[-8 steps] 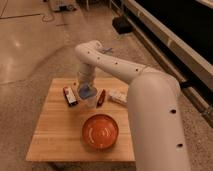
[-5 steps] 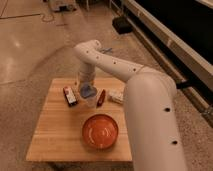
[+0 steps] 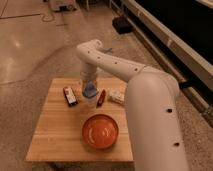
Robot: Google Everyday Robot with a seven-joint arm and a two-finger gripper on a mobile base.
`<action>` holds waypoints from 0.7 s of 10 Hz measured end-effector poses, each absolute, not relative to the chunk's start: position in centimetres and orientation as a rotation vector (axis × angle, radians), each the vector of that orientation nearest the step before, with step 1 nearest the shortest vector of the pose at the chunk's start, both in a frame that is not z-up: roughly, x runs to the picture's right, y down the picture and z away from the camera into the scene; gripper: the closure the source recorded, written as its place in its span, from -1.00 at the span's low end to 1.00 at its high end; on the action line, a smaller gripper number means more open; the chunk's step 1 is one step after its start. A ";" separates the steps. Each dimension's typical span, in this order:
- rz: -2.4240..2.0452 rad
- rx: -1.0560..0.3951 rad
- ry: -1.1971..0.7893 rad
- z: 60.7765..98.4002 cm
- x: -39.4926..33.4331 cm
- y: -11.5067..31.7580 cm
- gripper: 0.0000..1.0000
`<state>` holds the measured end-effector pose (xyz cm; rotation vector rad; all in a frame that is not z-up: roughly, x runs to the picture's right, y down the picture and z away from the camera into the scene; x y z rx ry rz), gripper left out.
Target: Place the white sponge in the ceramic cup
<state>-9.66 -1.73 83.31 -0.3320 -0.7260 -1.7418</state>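
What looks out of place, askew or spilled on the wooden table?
Nothing stands out. The orange bowl sits upright; the dark bar and a thin red item lie flat on the table. The gripper is well above the table's back part.

The white arm (image 3: 116, 64) bends at its elbow, pincer (image 3: 90, 95) pointing straight down, mid-view.

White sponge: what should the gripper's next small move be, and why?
Probably shift toward the white sponge. The gripper is well above the table, between the dark bar and the red item, while the sponge lies on the table beyond it.
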 end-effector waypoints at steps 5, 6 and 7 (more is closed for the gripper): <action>-1.745 -0.327 -0.687 85.5 -7.1 -6.3 0.33; -1.749 -0.333 -0.684 85.8 -6.7 -6.2 0.47; -1.754 -0.330 -0.685 85.9 -7.0 -6.0 0.49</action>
